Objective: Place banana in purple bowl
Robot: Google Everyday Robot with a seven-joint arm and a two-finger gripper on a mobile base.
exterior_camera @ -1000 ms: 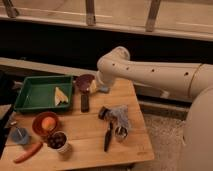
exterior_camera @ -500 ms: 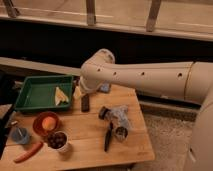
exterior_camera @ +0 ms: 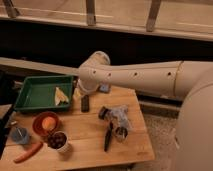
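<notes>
Reaching stage, I judge: the pincer [exterior_camera: 80, 95] hovers at the green tray's [exterior_camera: 30, 102] edge, apart or together I cannot tell, and the banana [exterior_camera: 61, 96] lies just beside it inside that tray, so next it must descend and clamp

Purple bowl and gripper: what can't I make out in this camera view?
1. Purple bowl: none of it shows in the camera view; the arm covers the table corner right of the green tray.
2. Gripper: raised at the tray's right rim, beside the banana; the arm's end masks its shape.
3. Dark object at the left edge: cut off by the frame, so it cannot be identified.
</notes>
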